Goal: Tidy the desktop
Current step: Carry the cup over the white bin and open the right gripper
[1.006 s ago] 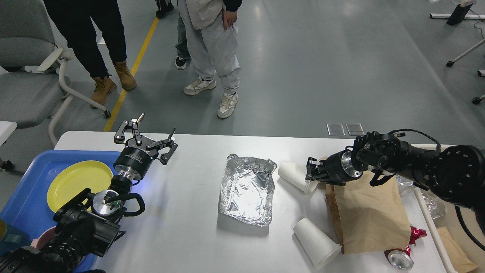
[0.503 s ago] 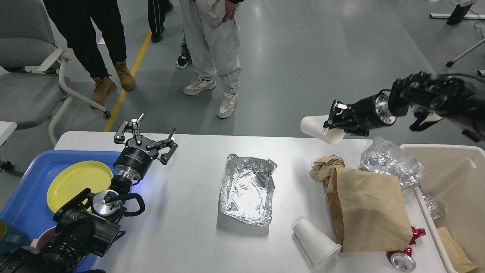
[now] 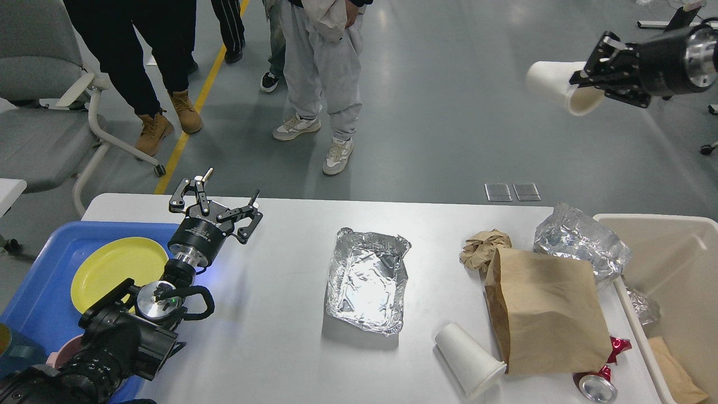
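Note:
The white desktop (image 3: 269, 314) carries a foil tray (image 3: 366, 280) at its middle, a crumpled foil wad (image 3: 580, 241), a brown paper bag (image 3: 544, 314) with a crumpled paper ball (image 3: 483, 247) above it, a white paper cup (image 3: 468, 359) on its side and a red can (image 3: 594, 384). High at the upper right, my right gripper (image 3: 594, 76) is shut on the rim of another white paper cup (image 3: 558, 87), held well above the floor beyond the table. My left gripper (image 3: 216, 196) stands open over the table's left end, holding nothing.
A blue tray (image 3: 50, 252) with a yellow plate (image 3: 112, 269) sits at the left edge. A beige bin (image 3: 673, 269) holding paper and foil scraps stands at the right edge. People stand beyond the table's far side, and a grey chair (image 3: 39, 106) is at the far left.
My right gripper took the cup off the table beside the paper bag and lifted it up and to the right. The left arm has not moved.

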Robot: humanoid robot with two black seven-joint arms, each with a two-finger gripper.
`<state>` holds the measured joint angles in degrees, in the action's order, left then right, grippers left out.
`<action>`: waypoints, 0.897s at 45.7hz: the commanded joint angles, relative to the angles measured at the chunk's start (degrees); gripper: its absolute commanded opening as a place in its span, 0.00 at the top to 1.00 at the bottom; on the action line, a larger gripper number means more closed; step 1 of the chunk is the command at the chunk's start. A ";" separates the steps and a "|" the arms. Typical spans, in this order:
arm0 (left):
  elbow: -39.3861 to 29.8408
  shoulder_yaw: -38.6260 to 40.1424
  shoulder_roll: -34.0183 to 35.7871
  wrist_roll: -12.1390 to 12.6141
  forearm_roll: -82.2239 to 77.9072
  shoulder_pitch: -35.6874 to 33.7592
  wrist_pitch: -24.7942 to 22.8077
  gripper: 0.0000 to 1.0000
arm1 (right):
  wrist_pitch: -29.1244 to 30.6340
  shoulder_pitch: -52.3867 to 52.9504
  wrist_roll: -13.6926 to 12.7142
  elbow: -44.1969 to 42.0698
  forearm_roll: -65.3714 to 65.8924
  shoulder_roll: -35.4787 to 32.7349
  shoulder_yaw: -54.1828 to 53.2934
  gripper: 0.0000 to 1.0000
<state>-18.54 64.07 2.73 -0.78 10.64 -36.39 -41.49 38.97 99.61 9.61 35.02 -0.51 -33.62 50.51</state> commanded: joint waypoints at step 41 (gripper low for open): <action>0.00 0.00 0.00 -0.01 0.00 0.01 0.00 0.04 | -33.61 -52.94 0.06 -21.39 -0.54 1.27 0.20 0.00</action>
<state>-18.54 64.07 2.72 -0.77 10.62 -36.39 -41.49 5.08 46.11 9.67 13.49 -1.14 -33.64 50.17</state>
